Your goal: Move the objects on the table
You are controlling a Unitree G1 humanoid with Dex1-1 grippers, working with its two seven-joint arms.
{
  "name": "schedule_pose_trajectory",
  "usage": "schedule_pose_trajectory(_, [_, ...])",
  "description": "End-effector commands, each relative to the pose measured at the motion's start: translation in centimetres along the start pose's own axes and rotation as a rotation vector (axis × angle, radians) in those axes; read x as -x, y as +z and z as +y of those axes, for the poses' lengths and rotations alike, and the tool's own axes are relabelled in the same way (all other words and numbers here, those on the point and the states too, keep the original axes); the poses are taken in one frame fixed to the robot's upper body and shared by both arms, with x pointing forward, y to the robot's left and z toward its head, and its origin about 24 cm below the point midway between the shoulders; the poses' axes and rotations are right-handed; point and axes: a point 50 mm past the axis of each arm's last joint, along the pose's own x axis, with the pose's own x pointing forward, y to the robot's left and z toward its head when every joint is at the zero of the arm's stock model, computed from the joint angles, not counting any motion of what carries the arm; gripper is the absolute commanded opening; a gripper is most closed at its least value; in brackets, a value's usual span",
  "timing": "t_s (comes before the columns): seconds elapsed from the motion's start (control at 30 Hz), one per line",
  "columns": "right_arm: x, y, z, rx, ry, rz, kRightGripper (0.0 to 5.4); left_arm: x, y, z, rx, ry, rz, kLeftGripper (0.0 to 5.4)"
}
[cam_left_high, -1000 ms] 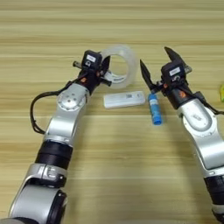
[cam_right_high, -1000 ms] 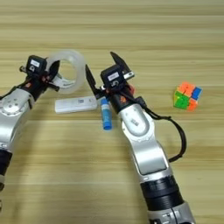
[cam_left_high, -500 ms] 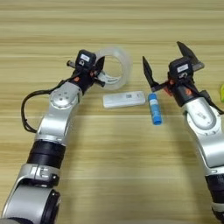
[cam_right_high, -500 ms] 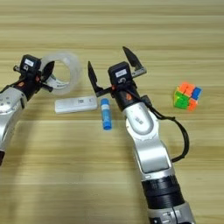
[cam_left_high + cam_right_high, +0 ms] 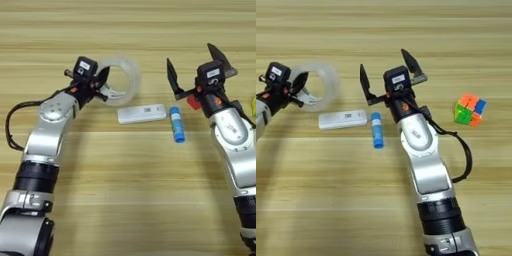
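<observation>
Basically, right tool (image 5: pixel 197 72) wide apart; left tool (image 5: pixel 100 82) on clear tape roll (image 5: pixel 122 80), grip unclear; labels unreadable.

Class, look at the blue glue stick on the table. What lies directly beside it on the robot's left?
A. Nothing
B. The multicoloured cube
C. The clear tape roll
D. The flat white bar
D: the flat white bar lies just left of the blue glue stick on the table.
</observation>
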Motion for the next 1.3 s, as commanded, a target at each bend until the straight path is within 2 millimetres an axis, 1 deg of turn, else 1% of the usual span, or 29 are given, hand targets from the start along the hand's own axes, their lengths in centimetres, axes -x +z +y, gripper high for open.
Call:
schedule_pose_trajectory(0.03, [-0.4, 0.1, -0.2, -0.008, -0.017, 0.000, 5.40, 0.5, 0.8, 1.1, -0.005, 0.007, -0.008, 1.15])
schedule_pose_trajectory(0.3, [-0.4, 0.1, -0.4, -0.008, -0.025, 0.000, 5.40, 1.4, 0.3, 2.6, -0.049, -0.003, 0.066, 1.15])
schedule_pose_trajectory(0.5, [-0.4, 0.1, -0.5, -0.009, -0.026, 0.001, 5.40, 2.2, -0.7, 3.5, -0.041, 0.023, 0.120, 1.15])
schedule_pose_trajectory(0.7, [-0.4, 0.1, -0.5, -0.011, -0.028, 0.003, 5.40, 3.2, -2.6, 3.5, -0.030, 0.015, 0.202, 1.15])
schedule_pose_trajectory(0.97, [-0.5, 0.1, -0.3, -0.016, -0.028, 0.002, 5.40, 4.1, -3.4, 4.0, -0.031, 0.016, 0.253, 1.15])
schedule_pose_trajectory(1.13, [-0.5, 0.1, -0.3, -0.017, -0.031, 0.002, 5.40, 4.8, -4.1, 4.6, -0.038, 0.037, 0.290, 1.15])
schedule_pose_trajectory(1.3, [-0.5, 0.1, -0.2, -0.019, -0.029, 0.003, 5.40, 5.2, -4.4, 5.0, -0.041, 0.049, 0.303, 1.15])
